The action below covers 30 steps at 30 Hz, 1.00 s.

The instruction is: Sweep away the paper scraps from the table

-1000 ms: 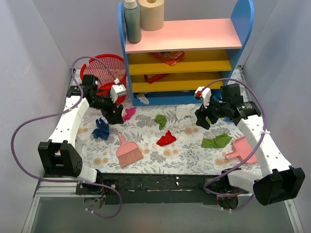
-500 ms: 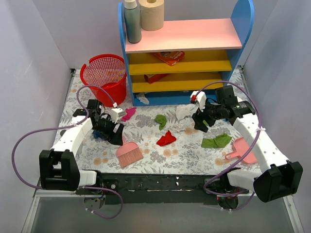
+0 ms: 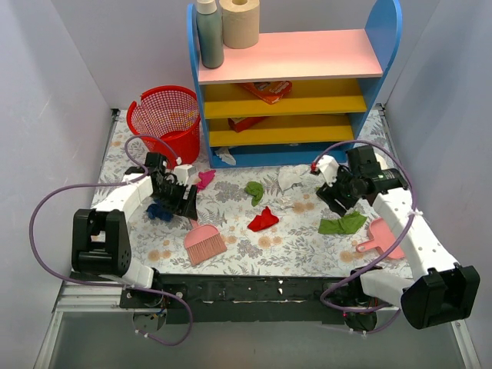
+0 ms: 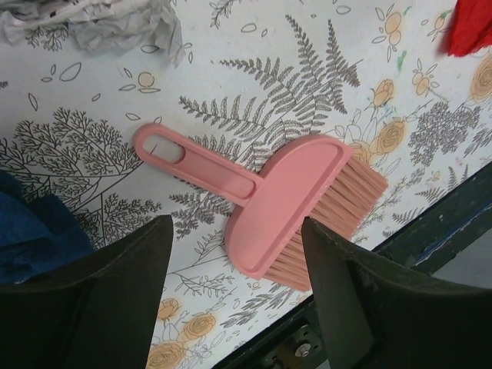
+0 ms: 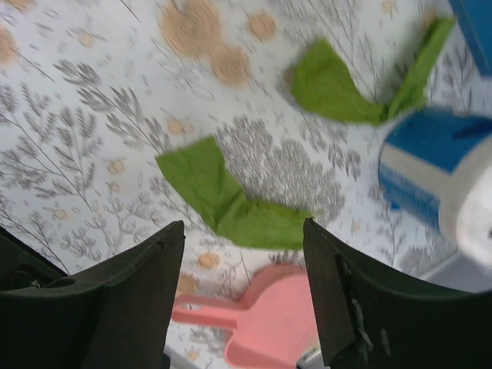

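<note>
Paper scraps lie on the fern-print table [image 3: 300,250]: dark blue [image 3: 159,211], magenta [image 3: 204,180], green [image 3: 254,191], red [image 3: 264,221], white [image 3: 292,178] and a flat green one [image 3: 342,224]. My left gripper [image 3: 184,203] is open and empty, low over the handle of a pink brush [image 3: 204,242]. In the left wrist view the brush [image 4: 296,204] lies between and beyond my open gripper [image 4: 234,307], with the blue scrap [image 4: 31,238] at left. My right gripper [image 3: 335,201] is open and empty above the flat green scrap [image 5: 231,200].
A pink dustpan [image 3: 382,237] lies at the right, also in the right wrist view [image 5: 269,330]. A red basket [image 3: 165,115] stands back left beside the blue, pink and yellow shelf unit [image 3: 292,84]. A blurred blue and white round object [image 5: 438,184] shows at right.
My left gripper has come down from beside the basket to the table, near the brush handle. My right gripper has shifted right and nearer, over the flat green scrap.
</note>
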{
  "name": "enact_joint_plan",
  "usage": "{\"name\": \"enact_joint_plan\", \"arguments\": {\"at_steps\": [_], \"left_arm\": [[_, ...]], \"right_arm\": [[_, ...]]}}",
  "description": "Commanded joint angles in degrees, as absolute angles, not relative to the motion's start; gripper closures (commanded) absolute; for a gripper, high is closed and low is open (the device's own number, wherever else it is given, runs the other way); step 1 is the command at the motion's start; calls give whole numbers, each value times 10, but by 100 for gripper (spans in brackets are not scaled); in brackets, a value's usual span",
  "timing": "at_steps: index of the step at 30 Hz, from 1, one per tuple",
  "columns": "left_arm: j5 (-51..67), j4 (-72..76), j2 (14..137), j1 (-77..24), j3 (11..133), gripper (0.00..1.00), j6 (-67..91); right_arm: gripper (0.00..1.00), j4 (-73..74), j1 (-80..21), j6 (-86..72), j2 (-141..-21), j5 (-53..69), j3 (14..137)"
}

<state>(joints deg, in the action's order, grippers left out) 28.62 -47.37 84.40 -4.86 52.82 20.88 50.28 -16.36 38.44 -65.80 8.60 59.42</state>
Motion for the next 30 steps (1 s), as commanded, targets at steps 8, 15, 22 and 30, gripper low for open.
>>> {"name": "enact_joint_plan", "arguments": {"at_steps": [8,15,22,30], "left_arm": [[328,-440,850,-51,589,32,265],[342,-431,837,-51,585,32,282],[329,-434,831,-51,588,32,282],[319,-443,829,-49,596,31,282]], "right_arm": [[32,601,61,403,-636,-84,526],[32,567,104,395,-702,-51,512],[34,532,108,389,-787,-11,526],[46,518,108,387,-825,-4,515]]}}
